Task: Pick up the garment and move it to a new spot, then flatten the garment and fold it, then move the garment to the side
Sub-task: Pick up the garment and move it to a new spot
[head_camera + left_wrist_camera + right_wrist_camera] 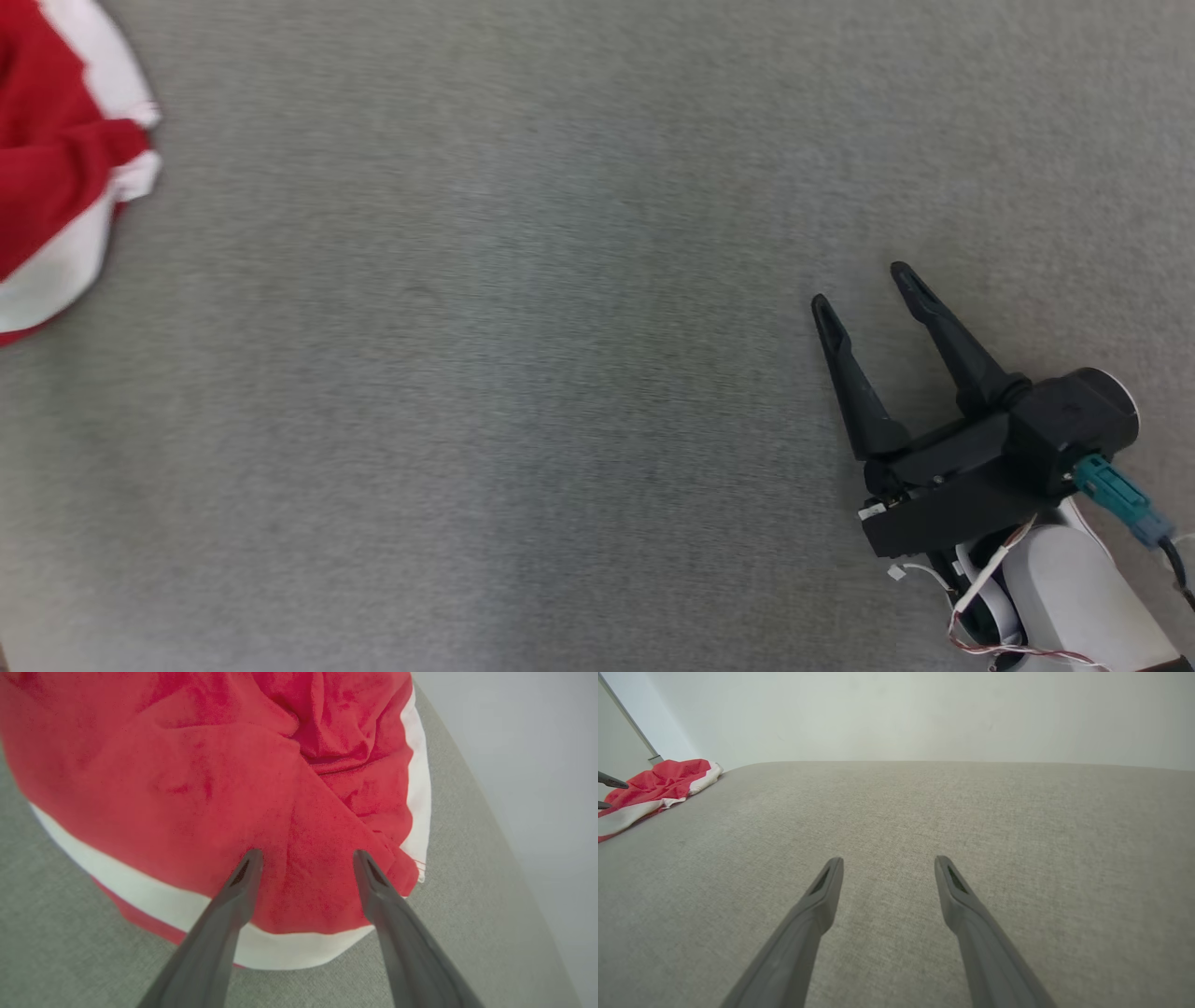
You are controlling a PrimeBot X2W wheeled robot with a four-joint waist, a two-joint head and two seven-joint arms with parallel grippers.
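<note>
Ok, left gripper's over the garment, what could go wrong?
The red garment is crumpled, so the open left gripper may pinch just one fold and lift it bunched. It lies near the edge of the grey surface; a nudge could push it off. The right gripper is open over bare surface, too far to help.

Head view: the red and white garment, near the far left corner of the grey padded surface, is cut off by the picture's top and left edges, so I cannot tell its kind or full shape. My right forearm runs out at the bottom right. Left wrist view: the fingers of my left gripper hide part of the garment's white band. I cannot tell whether the tips touch the cloth.
</note>
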